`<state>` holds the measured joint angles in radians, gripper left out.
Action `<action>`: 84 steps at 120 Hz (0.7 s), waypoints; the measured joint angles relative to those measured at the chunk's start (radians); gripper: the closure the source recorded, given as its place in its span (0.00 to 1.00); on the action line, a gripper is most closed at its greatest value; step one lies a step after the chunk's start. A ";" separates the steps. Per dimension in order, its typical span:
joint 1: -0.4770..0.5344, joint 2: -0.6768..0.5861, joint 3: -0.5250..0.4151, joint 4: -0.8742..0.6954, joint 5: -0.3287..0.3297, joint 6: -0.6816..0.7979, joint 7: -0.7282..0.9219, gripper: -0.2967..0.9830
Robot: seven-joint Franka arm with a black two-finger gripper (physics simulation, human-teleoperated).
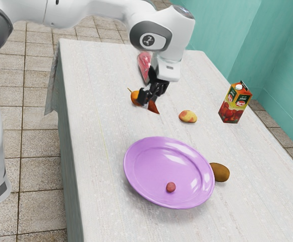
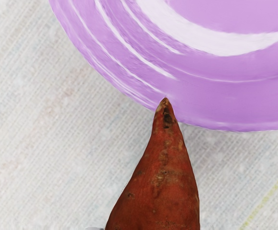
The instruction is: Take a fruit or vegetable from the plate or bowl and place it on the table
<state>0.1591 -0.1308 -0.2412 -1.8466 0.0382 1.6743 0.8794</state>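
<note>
Sweet potato [image 1: 153,107] hung beyond the plate [image 1: 154,161]
The gripper [image 1: 148,99] was clamped on its thicker part, over the table [image 1: 101,91] at the exterior view's far side, probably for setting down there.

Teal walls [image 1: 282,55] rise beyond the tiled floor [image 1: 40,176].

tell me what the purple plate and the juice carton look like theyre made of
The plate looks like glossy glazed ceramic or hard plastic: smooth purple with bright white highlights, which leave open which of the two. The carton is probably coated cardboard, judging by its flat printed sides, folded top and white cap.
</note>
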 joint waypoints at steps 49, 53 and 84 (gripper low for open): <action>0.009 0.059 0.112 0.005 0.005 -0.051 -0.161 0.45; 0.022 0.059 0.113 0.005 0.004 -0.052 -0.171 0.41; 0.046 0.061 0.115 0.017 -0.007 -0.079 -0.247 0.26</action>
<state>0.2050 -0.0699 -0.1263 -1.8295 0.0314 1.5955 0.6324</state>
